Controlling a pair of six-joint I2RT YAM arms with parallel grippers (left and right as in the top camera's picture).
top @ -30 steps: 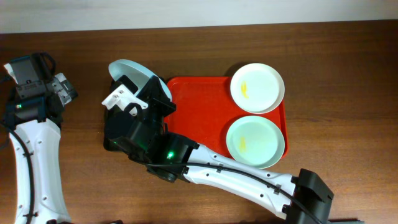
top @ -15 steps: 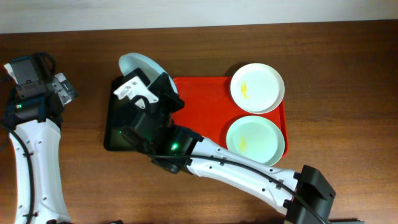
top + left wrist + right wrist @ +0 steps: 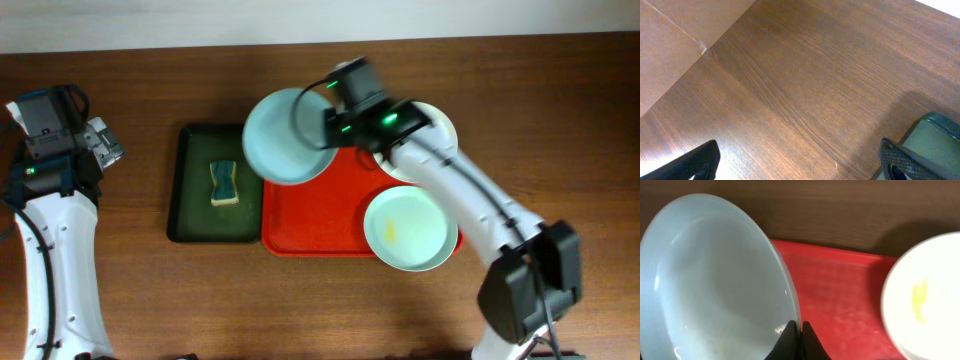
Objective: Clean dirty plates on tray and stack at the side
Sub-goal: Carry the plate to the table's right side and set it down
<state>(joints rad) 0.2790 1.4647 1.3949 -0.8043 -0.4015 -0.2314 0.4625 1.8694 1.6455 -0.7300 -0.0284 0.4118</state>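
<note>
The counter (image 3: pixel 120 80) is dark brown wood with a clear grain, and it fills the overhead frame except for a pale strip along the top edge. Two things lie directly on it. A red tray (image 3: pixel 320 220) sits at the centre, reaching right of centre. A narrower dark green tray (image 3: pixel 195 210) sits just left of it with its long side along the red one's edge, though whether the rims touch cannot be told. In the left wrist view bare wood fills nearly everything, with a corner of the green tray at lower right.
</note>
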